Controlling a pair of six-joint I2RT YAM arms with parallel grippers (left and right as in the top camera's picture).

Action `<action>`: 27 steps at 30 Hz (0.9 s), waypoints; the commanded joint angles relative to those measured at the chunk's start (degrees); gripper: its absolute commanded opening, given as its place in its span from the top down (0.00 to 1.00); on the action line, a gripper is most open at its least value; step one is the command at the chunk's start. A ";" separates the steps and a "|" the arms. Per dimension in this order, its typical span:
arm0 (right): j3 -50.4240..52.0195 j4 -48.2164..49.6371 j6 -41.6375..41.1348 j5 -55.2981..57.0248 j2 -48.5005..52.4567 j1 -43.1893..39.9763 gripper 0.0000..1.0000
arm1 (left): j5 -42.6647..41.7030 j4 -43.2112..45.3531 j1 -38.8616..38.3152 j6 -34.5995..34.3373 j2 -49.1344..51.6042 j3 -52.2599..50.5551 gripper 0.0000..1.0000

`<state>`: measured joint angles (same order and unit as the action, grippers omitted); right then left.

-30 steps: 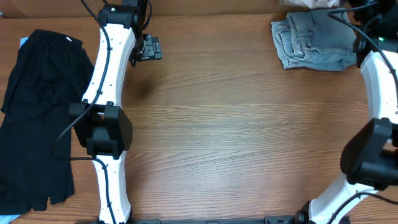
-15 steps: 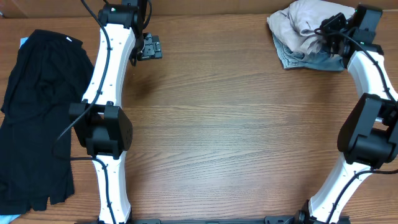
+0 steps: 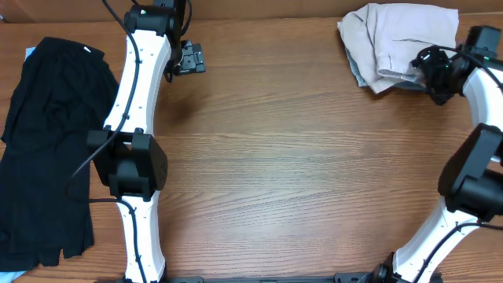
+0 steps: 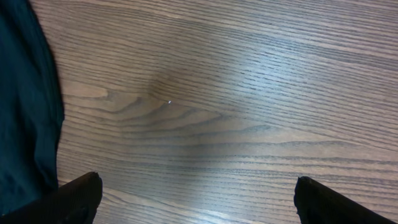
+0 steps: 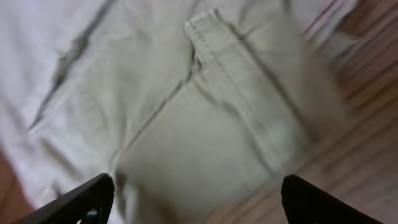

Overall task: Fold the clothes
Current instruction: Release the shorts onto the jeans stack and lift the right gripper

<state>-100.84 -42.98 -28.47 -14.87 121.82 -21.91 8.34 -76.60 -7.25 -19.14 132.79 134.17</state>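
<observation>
One wooden surface (image 3: 299,173) carries everything, and its whole middle shows bare grain, room enough, I judge, for spreading and folding. At 9 o'clock a black garment (image 3: 47,141) lies along the edge. The shorts (image 3: 401,35) sit bunched in the 1 o'clock corner, their long axis roughly 9 to 3. The right pincer (image 3: 428,71) hangs at their 4 o'clock edge, jaws apart, with cloth under it and the bulk lying toward 10 o'clock. It is far the nearer. The left pincer (image 3: 191,60), jaws apart over bare wood at 11 o'clock, is well apart from them.
</observation>
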 commanded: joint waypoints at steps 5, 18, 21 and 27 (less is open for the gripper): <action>-1.25 -0.22 9.97 -0.61 -14.88 -0.42 0.04 | -0.50 0.42 0.09 0.90 0.72 -0.42 0.00; -1.25 12.52 24.63 3.98 -17.66 4.87 0.00 | -0.52 1.44 0.09 0.90 0.72 -0.42 0.00; -1.25 15.76 25.99 8.24 -17.55 6.58 0.00 | -0.55 1.49 0.09 0.90 0.72 -0.42 0.00; -1.25 24.20 27.45 11.87 -14.21 8.68 0.00 | -0.90 1.55 0.09 0.90 0.74 -0.42 0.00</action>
<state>-101.45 -21.34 -2.94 -6.50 104.71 -13.54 8.14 -75.18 -7.25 -19.14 132.79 134.17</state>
